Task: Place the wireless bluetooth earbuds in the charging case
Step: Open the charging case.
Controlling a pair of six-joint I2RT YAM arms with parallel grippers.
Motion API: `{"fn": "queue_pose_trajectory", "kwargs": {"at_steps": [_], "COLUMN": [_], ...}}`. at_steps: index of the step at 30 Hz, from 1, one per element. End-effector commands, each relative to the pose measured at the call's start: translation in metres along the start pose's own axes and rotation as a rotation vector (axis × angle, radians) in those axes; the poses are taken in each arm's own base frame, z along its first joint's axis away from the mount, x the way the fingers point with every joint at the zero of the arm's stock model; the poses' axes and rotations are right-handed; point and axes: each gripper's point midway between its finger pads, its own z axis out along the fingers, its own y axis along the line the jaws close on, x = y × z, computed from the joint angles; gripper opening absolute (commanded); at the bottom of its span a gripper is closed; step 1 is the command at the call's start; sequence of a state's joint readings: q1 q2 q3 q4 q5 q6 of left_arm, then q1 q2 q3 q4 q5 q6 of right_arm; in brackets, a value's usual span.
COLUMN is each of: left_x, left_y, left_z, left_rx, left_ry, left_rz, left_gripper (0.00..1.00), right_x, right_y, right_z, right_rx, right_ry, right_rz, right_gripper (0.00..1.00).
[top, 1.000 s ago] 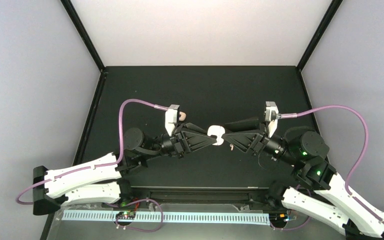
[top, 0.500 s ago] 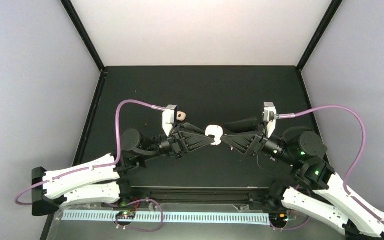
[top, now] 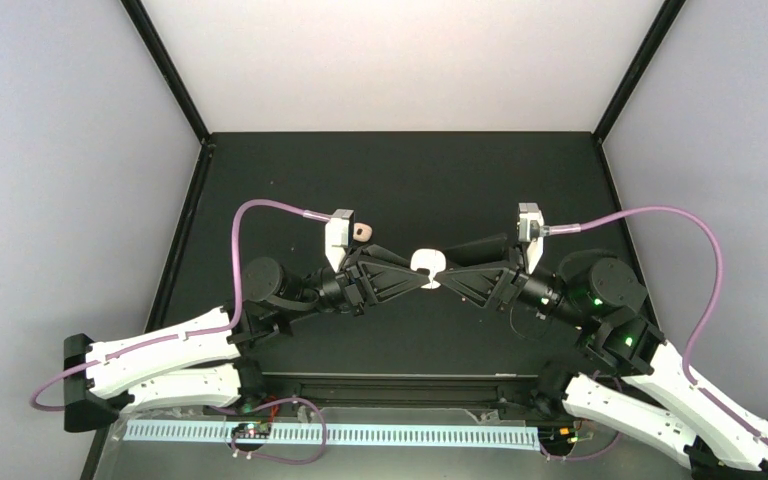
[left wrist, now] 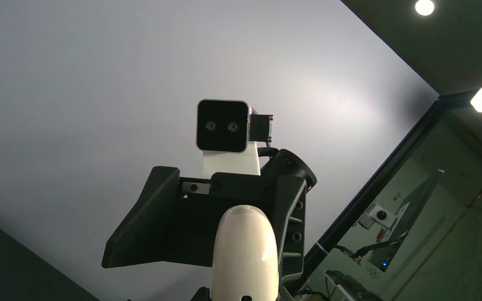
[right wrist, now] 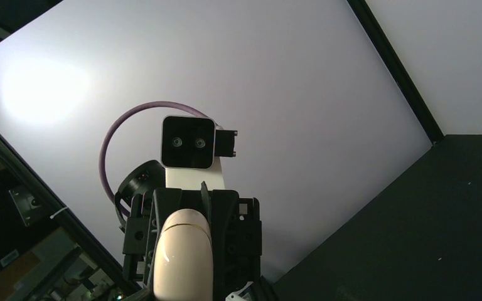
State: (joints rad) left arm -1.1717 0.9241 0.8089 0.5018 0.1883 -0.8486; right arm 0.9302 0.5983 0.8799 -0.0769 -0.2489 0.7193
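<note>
A white charging case is held in the air between my two grippers over the middle of the black table. My left gripper is shut on it; in the left wrist view the case rises from my jaws, centred. My right gripper is open, its fingers on either side of the case's other end. In the right wrist view the case shows a thin lid seam near its top and looks closed. No earbuds are in view.
A small tan object lies beside the left wrist camera mount; I cannot tell what it is. The black table has black posts and grey walls on three sides. Purple cables arc from both wrists.
My right gripper has moved left, closer onto the case. The left gripper and case have shifted slightly left. A small pale speck under the right gripper no longer shows.
</note>
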Motion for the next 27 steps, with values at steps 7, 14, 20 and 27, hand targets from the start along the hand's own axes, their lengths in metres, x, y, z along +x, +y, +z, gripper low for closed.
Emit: {"fn": "queue_pose_trajectory", "kwargs": {"at_steps": [7,14,20,27], "left_x": [-0.008,-0.010,-0.011,-0.013], "left_y": [-0.021,-0.024,-0.027,-0.028], "left_z": [-0.004,-0.007,-0.010,-0.014], "left_rx": [0.069,0.075,0.083,0.078], "left_ry": [-0.011,-0.016,-0.019,-0.029], "left_rz": [0.030,0.035,0.039,0.042], "left_gripper": [0.02,0.02,0.01,0.02], "right_x": [0.005,0.008,0.012,0.019], "right_y": [-0.028,-0.039,-0.052,-0.064], "right_z": [0.000,0.000,-0.002,-0.002], "right_rx": [0.153,0.211,0.275,0.334], "right_ry": [0.019,0.027,0.033,0.059], "right_rz": [0.019,0.038,0.054,0.067], "right_gripper": [0.72,0.71,0.70,0.68]}}
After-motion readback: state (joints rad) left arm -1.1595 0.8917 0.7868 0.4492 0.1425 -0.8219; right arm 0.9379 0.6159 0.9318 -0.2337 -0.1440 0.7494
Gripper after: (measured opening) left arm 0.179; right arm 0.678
